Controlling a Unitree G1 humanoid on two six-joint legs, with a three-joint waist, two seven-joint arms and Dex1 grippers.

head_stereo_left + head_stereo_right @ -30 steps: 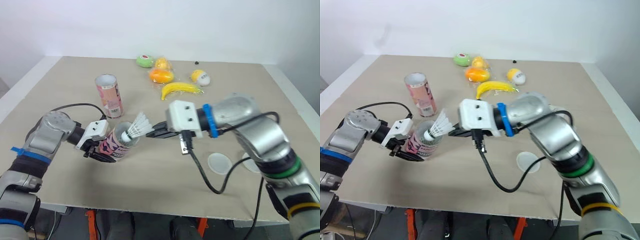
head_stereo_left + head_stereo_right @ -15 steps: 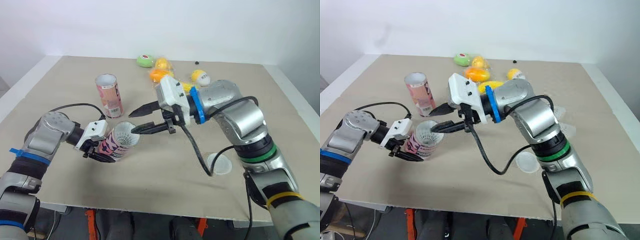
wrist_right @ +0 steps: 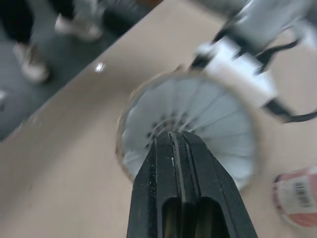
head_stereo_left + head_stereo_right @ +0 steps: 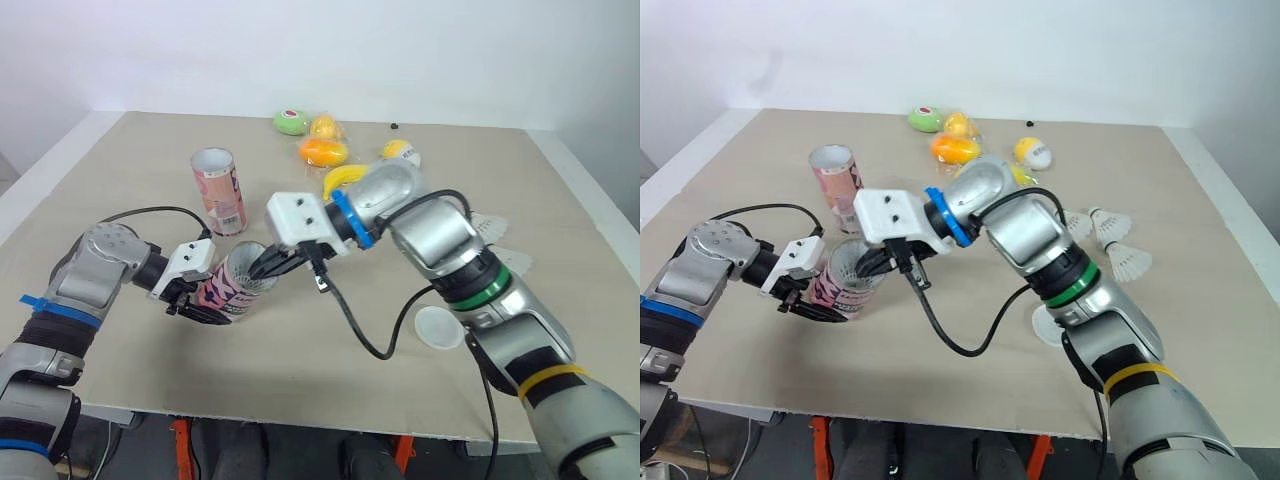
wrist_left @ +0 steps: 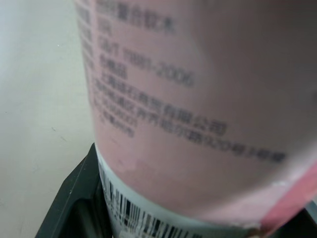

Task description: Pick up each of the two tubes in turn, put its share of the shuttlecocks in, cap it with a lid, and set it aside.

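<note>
Right gripper (image 4: 262,270) dropped to tube (image 4: 226,288) mouth, jaws closed over shuttlecock (image 3: 213,124) inside, left gripper (image 4: 198,298) jaws clamping tube

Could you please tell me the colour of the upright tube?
Pink and white upright tube, best in the left eye view.

Head eyes overlook table (image 4: 310,370); wrist cameras crowd tube (image 5: 188,99).

A beige wooden tabletop (image 4: 300,360) carried toy fruit near its far edge: a green round piece (image 4: 290,122), a small yellow one (image 4: 322,127) just beside it, an orange one (image 4: 323,152), a partly hidden yellow banana (image 4: 338,180) and a yellow-and-white ball (image 4: 1032,152). A tiny black speck (image 4: 394,126) lay behind them.
</note>
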